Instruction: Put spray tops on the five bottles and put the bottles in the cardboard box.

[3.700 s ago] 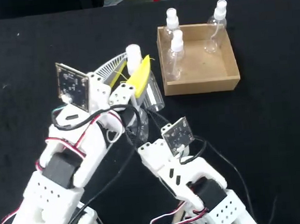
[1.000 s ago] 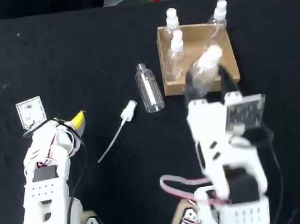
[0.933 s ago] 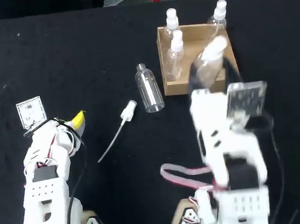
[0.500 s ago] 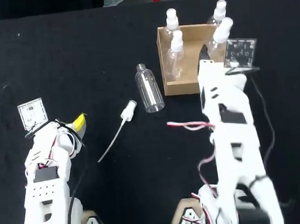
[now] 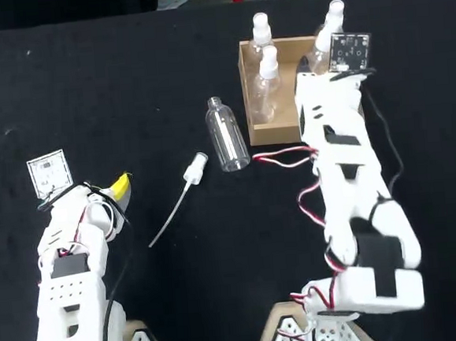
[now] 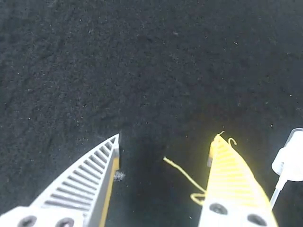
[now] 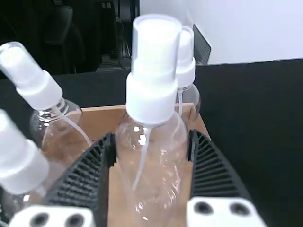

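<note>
My right gripper [image 7: 150, 142] is shut on a clear bottle [image 7: 151, 137] with a white spray top, holding it upright over the cardboard box [image 7: 102, 116]. From above, this held bottle [image 5: 322, 44] is at the box's [image 5: 304, 129] back right. Three other capped bottles [image 5: 266, 76] [image 5: 261, 27] [image 5: 333, 14] stand in or just behind the box. An uncapped bottle [image 5: 227, 133] lies left of the box, with a loose spray top [image 5: 194, 170] and its tube beside it. My left gripper [image 6: 166, 142] [image 5: 117, 187] hangs open and empty over bare cloth at the near left, with the spray top [image 6: 289, 161] beside it.
Black cloth [image 5: 126, 84] covers the table. The right arm [image 5: 341, 154] stretches from the front edge to the box. Room is free on the left and behind the lying bottle.
The right arm carried the capped bottle from in front of the box to over its back right. The left arm, earlier at the centre, has pulled back to the near left.
</note>
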Available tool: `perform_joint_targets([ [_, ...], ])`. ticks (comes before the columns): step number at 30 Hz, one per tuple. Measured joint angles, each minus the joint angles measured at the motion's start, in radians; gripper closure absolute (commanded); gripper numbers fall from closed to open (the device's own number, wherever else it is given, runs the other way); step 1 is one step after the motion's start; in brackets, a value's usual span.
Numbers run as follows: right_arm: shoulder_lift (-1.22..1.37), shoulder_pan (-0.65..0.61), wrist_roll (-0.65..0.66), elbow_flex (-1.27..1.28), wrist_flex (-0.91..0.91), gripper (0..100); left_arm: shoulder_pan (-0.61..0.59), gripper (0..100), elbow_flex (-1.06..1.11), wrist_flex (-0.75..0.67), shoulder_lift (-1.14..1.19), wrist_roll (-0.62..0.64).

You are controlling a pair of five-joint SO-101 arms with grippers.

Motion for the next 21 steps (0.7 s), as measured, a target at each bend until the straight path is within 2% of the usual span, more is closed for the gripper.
perform_joint_targets([
  [3,0.043,0.0,-0.009,-0.034,-0.003,87.2,0.0,71,0.0,0.0,0.0,0.0],
  [8,0.098,0.0,-0.097,-0.077,-0.003,87.2,0.0,71,0.0,0.0,0.0,0.0],
  [21,0.247,-0.02,-0.103,-0.203,-0.009,87.2,0.0,71,0.0,0.0,0.0,0.0],
])
